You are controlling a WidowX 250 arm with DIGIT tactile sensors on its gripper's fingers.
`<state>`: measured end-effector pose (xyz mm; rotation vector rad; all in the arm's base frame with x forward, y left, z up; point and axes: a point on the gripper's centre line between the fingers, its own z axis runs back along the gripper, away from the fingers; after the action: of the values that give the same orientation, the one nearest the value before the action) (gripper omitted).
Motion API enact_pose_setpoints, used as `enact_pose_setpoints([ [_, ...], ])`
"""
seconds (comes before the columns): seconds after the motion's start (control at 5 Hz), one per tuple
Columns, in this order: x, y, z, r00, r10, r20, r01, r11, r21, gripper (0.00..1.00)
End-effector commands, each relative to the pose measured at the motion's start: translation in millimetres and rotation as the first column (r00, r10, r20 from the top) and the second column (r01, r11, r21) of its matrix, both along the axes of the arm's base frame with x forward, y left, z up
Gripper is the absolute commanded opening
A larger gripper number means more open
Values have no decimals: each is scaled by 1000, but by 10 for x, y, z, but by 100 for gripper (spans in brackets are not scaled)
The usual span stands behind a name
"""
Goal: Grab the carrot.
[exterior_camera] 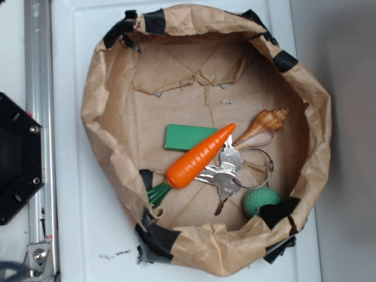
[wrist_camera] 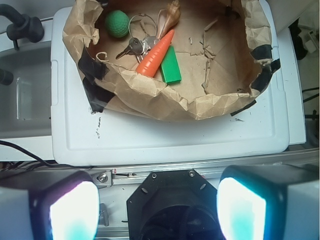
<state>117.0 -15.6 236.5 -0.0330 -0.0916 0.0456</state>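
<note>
The orange carrot [exterior_camera: 200,156] lies diagonally in the brown paper nest [exterior_camera: 106,88], its green stub at the lower left and its tip resting over the keys [exterior_camera: 226,173]. It also shows in the wrist view [wrist_camera: 155,54], far up in the frame. My gripper [wrist_camera: 157,210] is open and empty, its two glowing pads [wrist_camera: 75,212] wide apart above the robot's black base, well short of the nest. The gripper does not show in the exterior view.
A flat green block [exterior_camera: 189,137] lies against the carrot. A brown seashell [exterior_camera: 265,123], a key ring [exterior_camera: 258,164] and a green ball [exterior_camera: 261,200] lie to its right. The crumpled paper walls, taped black, ring everything. The nest sits on a white lid [wrist_camera: 175,135].
</note>
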Motion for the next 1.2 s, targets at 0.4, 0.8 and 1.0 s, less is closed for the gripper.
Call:
enact_pose_setpoints([
  [0.4, 932, 508, -626, 876, 461, 143, -460, 887, -38, 100],
  [0.8, 1510, 358, -1242, 812, 584, 0, -582, 808, -91, 100],
  [1.0, 1393, 47, -1603, 841, 532, -100, -539, 839, -70, 100],
])
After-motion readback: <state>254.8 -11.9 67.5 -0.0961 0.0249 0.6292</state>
